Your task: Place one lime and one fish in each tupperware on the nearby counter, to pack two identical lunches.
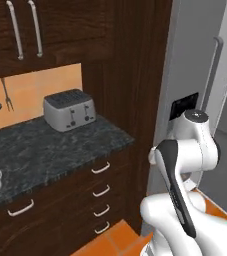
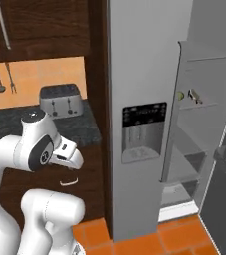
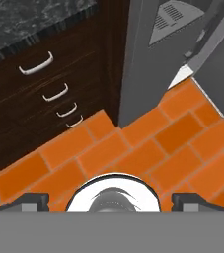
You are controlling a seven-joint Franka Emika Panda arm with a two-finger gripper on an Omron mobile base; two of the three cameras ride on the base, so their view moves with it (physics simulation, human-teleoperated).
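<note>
one lime (image 2: 180, 95) beside fish (image 2: 195, 95), fridge shelf (image 2: 204, 105)

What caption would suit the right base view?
White arm beside an open fridge, a lime and fish on its shelf.

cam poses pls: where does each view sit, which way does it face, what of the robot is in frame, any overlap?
Left base view: behind-left, facing the counter and toaster; arm lower right.
Right base view: behind-right, facing the open fridge; arm lower left.
Hand view: looks down at the orange floor and drawers; fingers spread.
All share the counter.
</note>
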